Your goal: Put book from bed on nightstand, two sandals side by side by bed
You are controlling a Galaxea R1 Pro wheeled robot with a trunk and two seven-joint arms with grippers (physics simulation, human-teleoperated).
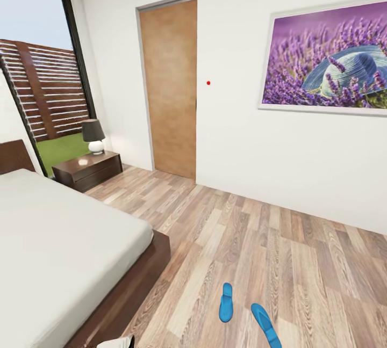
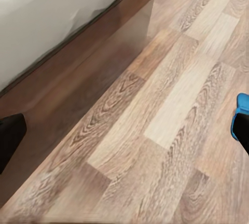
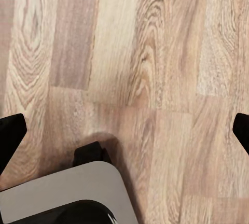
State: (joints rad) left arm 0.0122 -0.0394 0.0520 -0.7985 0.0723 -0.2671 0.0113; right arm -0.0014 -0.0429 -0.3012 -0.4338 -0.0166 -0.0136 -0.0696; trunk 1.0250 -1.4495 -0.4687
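The bed (image 1: 59,240), with an off-white mattress on a dark wood frame, takes up the left of the head view. No book shows on the part of it I can see. Two blue sandals lie on the plank floor beyond the bed's foot corner, one (image 1: 226,302) nearer the frame and the other (image 1: 265,325) to its right, angled apart. The nightstand (image 1: 88,168) with its black-shaded lamp (image 1: 94,136) stands at the bed's far side by the window. My left gripper (image 2: 124,133) is open above the floor beside the bed frame (image 2: 88,73), with a sandal's edge (image 2: 243,105) by one fingertip. My right gripper (image 3: 124,133) is open over bare planks.
A tan door (image 1: 171,87) is set in the white wall ahead, and the lavender picture (image 1: 328,55) hangs to its right. The tall window (image 1: 43,63) is at the far left. Open floor (image 1: 279,240) stretches to the right of the bed. My grey base (image 3: 67,195) shows under the right gripper.
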